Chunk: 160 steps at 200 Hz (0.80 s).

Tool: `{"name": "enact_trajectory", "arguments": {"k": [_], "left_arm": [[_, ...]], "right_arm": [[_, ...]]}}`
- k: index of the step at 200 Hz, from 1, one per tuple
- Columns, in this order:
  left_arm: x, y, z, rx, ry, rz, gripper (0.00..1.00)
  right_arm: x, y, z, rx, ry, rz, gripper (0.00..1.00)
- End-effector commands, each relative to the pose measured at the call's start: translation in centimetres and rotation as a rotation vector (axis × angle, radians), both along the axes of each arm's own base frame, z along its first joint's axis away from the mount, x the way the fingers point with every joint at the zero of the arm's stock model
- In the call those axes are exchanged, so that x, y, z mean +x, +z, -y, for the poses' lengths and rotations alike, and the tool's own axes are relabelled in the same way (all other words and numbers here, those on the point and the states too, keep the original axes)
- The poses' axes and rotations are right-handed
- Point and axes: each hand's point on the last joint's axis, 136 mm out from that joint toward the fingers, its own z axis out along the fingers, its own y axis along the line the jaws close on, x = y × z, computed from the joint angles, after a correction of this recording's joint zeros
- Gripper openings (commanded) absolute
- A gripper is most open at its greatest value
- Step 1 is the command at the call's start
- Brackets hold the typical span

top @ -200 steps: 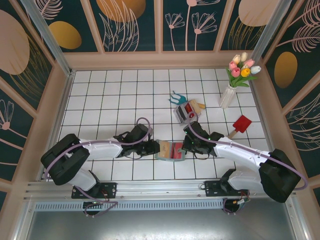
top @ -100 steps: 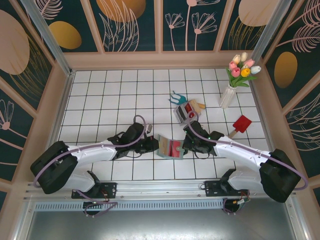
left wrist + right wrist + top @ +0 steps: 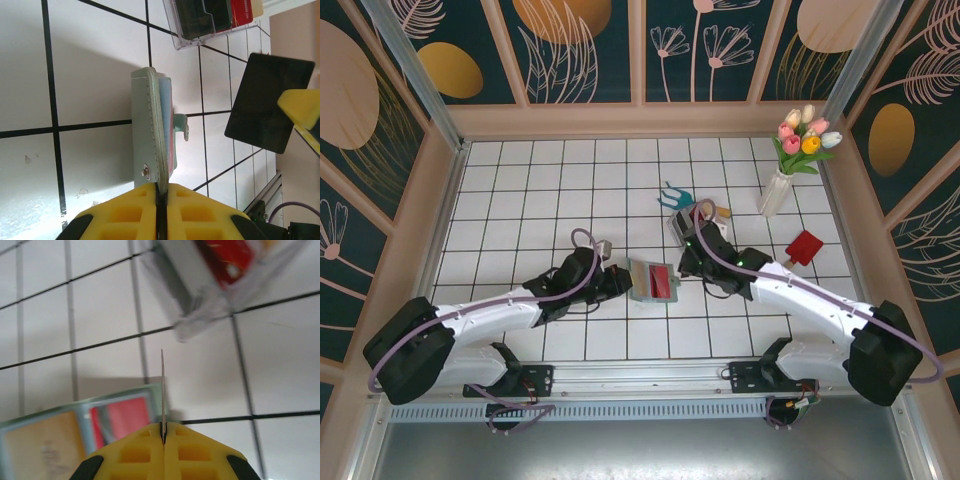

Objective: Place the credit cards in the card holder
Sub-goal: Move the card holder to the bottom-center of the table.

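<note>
The right fingers (image 3: pixel 200 457), shut on a black card (image 3: pixel 260 100) held edge-on, have the card holder (image 3: pixel 142 125) just lower left in their view, the left fingers (image 3: pixel 125 212) clamping its edge

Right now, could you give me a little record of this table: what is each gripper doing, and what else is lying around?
left gripper: shut on one edge of the card holder
right gripper: shut on a black card, pinched by one edge
card holder: sage green, open, with a red card and a tan card in its slots
clear rack: beyond the card holder, more cards inside
vase of tulips: far right of the tiled table
red trowel: lying near the vase
</note>
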Motion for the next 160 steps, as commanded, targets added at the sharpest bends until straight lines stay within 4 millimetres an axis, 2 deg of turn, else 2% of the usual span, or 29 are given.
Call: {"name": "enact_trajectory", "arguments": {"k": [1,18,42,86,108,160], "left_arm": [[0.4,0.8,0.8,-0.074,0.02,0.011,0.12],[0.3,0.4,0.9,-0.083,0.022,-0.001,0.12],[0.4,0.1,1.1,-0.09,0.019,-0.006,0.14],[0.2,-0.2,1.4,-0.104,0.006,-0.018,0.18],[0.2,-0.2,1.4,-0.106,0.008,-0.018,0.21],[0.1,-0.9,1.2,-0.079,0.008,-0.029,0.12]], "right_arm": [[0.3,1.4,-4.3,0.158,0.103,0.044,0.0],[0.4,0.2,-5.5,0.173,0.125,0.011,0.0],[0.2,-1.9,-5.6,0.127,0.133,-0.031,0.0],[-0.2,-3.7,-5.7,0.104,0.143,-0.081,0.0],[-0.3,-4.2,-5.5,0.09,0.139,-0.09,0.0],[-0.2,-3.8,-5.6,0.097,0.138,-0.091,0.0]]}}
